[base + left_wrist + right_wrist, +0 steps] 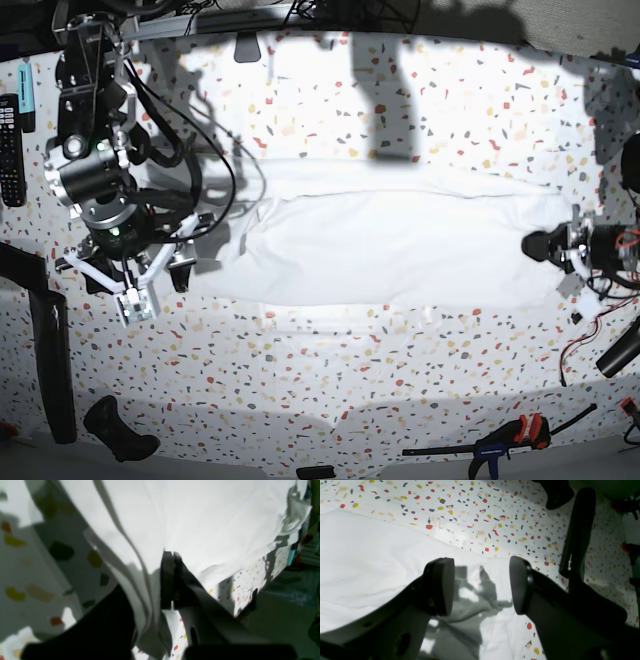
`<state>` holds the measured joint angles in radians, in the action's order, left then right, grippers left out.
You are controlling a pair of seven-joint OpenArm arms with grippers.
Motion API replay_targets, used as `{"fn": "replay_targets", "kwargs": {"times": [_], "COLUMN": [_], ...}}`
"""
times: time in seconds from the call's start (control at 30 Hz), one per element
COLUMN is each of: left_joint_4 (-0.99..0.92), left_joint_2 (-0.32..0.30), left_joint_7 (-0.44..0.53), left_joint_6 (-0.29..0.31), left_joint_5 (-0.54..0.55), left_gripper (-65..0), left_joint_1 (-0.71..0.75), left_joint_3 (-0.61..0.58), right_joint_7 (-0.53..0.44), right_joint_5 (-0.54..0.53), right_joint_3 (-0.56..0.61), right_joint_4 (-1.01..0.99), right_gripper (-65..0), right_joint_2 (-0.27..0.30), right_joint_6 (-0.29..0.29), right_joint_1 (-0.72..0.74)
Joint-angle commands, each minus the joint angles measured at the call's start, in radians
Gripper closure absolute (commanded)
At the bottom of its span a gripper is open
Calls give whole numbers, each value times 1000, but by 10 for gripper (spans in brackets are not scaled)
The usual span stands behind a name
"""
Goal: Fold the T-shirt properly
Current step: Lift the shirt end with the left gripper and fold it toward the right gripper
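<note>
T-shirt (400, 245): lies as a long white band on the speckled surface (400, 400), between the two arms.
Long axis: runs side to side across the base view, ends toward each arm.
Left pincer (171, 555): pressed together, pinching the T-shirt's edge.
Right pincer (480, 585): spread, hovering over the other end, holding nothing.
Risk: one-sided pull may drag or bunch the cloth; a thin pinch may slip.

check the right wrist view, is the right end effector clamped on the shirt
No, the right end effector stands open above the T-shirt, gripping nothing.
</note>
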<state>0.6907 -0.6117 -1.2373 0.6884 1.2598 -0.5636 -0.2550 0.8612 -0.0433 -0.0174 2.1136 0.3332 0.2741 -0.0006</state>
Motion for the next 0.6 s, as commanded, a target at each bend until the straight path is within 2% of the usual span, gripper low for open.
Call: {"fn": "replay_targets", "kwargs": {"times": [0.0, 0.27, 0.57], "left_joint_4": [12, 14, 16], "left_joint_2": [-18, 35, 176], "left_joint_7": [6, -56, -76], "left_joint_6": [-2, -16, -22], "left_joint_5": [24, 41, 26], "left_gripper": [0, 0, 0], "left_joint_1": [-40, -68, -71], "left_joint_3": [7, 7, 6], "right_joint_7": [-45, -75, -75], "right_joint_5": [6, -95, -91], "right_joint_3": [-4, -4, -4], "right_joint_4": [18, 18, 18], "right_gripper": [-340, -340, -340], "right_joint_2": [10, -4, -162], "right_joint_6": [-2, -2, -1], "right_joint_1": [14, 51, 152]}}
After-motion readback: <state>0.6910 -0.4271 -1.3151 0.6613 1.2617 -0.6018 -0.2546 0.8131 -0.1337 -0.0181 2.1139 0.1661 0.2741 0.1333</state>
